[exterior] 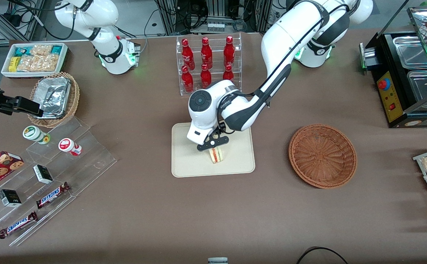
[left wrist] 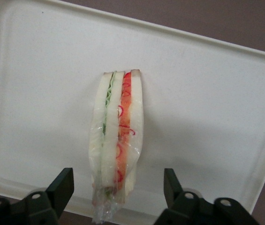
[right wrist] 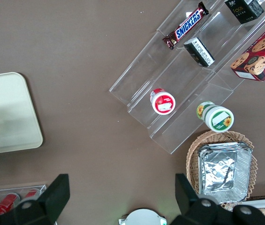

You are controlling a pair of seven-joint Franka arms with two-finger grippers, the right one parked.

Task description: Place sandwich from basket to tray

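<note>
The sandwich lies on the cream tray, a clear-wrapped wedge with red and green filling showing at its edge. The gripper hangs just above it, open. In the left wrist view the sandwich rests on the tray between the two spread fingers, which stand apart from it. The gripper holds nothing. The reddish-brown wicker basket sits beside the tray toward the working arm's end of the table and has nothing in it.
A rack of red bottles stands farther from the front camera than the tray. Toward the parked arm's end are a clear stepped shelf with snacks, a lighter wicker basket with a foil container and a white bin. A black food warmer stands at the working arm's end.
</note>
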